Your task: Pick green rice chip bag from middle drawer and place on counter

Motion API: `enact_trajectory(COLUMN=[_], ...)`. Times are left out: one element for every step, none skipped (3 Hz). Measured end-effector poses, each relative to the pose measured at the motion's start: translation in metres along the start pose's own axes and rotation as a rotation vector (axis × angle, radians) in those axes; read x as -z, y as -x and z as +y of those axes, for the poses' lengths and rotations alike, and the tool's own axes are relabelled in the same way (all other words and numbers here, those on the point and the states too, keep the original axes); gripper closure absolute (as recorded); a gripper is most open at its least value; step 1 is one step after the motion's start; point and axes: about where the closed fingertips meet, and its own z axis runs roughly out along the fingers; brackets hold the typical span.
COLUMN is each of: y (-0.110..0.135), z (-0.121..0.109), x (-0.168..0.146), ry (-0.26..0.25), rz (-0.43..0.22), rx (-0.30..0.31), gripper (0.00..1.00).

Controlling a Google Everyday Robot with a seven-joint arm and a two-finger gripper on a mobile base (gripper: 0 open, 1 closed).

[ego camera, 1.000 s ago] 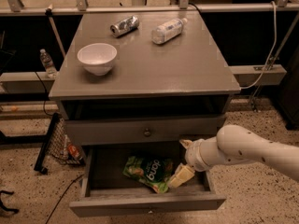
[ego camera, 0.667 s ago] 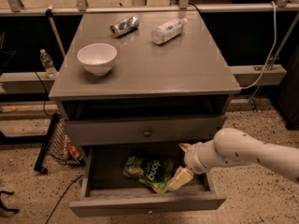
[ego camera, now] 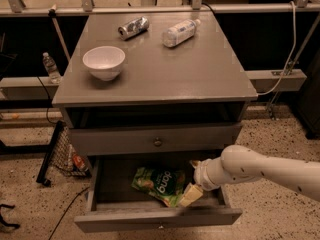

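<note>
Speckled floor [ego camera: 280,219] and a dark, railed background, seen from above and in front of a grey wooden cabinet.

On the flat grey tabletop [ego camera: 165,79]:
- White bowl [ego camera: 103,61], upright, near the front left.
- Dented silver can [ego camera: 133,27], on its side toward the back.
- Clear plastic bottle [ego camera: 180,32], on its side just right of the can.

All three sat well apart from the front edge.

Under the tabletop, a dark open slot, then the upper drawer [ego camera: 120,143], closed, with a round knob [ego camera: 158,142] at its centre. Below that, the middle drawer [ego camera: 155,218], pulled out toward the camera, grey inside.

Flat on the drawer's floor, slightly right of centre: green rice chip bag [ego camera: 157,181], crinkled, bright green with white lettering, not yet lifted.

Extended in from the right edge: white robot arm [ego camera: 270,166], wrist over the drawer's right half. At its tip, the end effector [ego camera: 190,182], low inside the drawer at the bag's right edge. Two pale fingers [ego camera: 191,195] spread apart, the nearer one overlapping the bag's right corner, the other toward the drawer's back. Could not tell whether either finger pressed on the bag.

Left of the cabinet, a small water bottle [ego camera: 50,66] stood upright on a low ledge.
</note>
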Motion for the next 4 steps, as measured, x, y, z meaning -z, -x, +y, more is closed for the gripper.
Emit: enact_trajectory(y=[0.004, 0.016, 0.028, 0.037], z=[-0.009, -0.012, -0.013, -0.015], x=[-0.018, -0.034, -0.052, -0.067], ry=[-0.011, -0.012, 0.002, 0.004], rz=[-0.039, -0.090, -0.125, -0.145], rx=[0.023, 0.053, 0.074, 0.080], gripper=[0.00, 0.00, 0.00, 0.00])
